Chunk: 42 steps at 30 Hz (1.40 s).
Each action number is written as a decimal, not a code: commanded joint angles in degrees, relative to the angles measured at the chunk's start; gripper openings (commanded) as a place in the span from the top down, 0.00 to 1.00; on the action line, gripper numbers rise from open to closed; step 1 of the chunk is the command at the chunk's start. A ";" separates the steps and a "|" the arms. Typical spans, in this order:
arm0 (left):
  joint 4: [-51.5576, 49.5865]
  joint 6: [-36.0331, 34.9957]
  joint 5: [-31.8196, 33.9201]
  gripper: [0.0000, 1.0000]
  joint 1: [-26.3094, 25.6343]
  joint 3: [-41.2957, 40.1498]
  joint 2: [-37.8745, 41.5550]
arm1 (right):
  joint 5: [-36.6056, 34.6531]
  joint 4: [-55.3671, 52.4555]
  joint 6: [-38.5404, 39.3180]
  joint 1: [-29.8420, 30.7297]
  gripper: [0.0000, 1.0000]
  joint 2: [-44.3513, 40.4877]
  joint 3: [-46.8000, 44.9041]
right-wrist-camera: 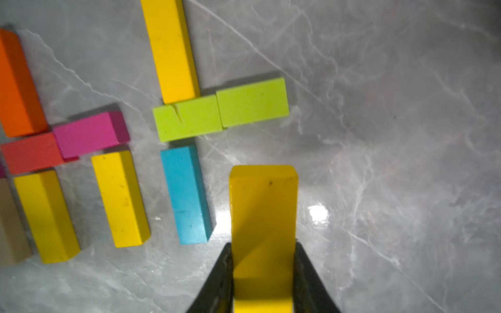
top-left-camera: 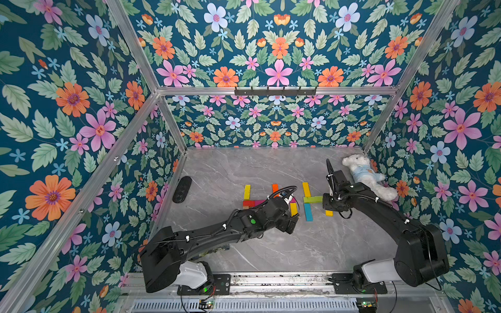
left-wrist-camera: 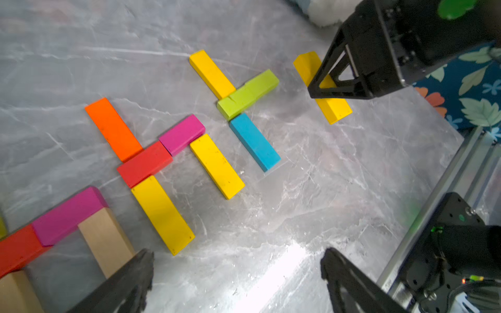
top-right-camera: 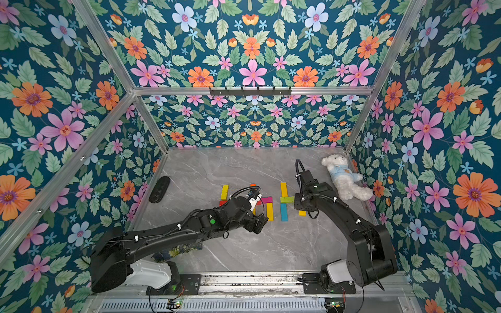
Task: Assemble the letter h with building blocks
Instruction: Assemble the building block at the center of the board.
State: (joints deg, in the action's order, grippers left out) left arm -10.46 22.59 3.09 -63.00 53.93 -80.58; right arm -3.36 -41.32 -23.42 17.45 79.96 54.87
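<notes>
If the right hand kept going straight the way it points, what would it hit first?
Probably the table. The right hand, shut on a yellow block, points down at bare marble near the green blocks. How far above the table it is cannot be told.

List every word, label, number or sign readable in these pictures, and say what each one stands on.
Nothing here can be read.
White label at the wrist of the left arm: dark print, too small to read.
Orange mark on the pale blue shirt of the white plush bear: too small to read.
Coloured wooden blocks: no print visible on any.
</notes>
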 commanded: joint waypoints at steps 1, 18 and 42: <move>-0.13 0.21 -6.05 0.01 0.88 -0.05 -1.01 | 1.09 0.71 -2.16 0.53 1.00 -0.40 -3.05; 0.66 1.40 -6.86 0.01 2.54 -1.72 0.72 | 2.59 0.83 3.19 -2.69 1.00 12.03 0.35; 0.89 0.19 -7.48 0.01 3.21 -2.78 2.59 | -1.78 -2.54 6.21 -2.60 0.66 20.88 6.33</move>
State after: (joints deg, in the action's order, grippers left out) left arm -9.85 23.62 -4.16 -59.99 51.22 -78.15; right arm -3.16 -42.61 -17.37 14.83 101.06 61.54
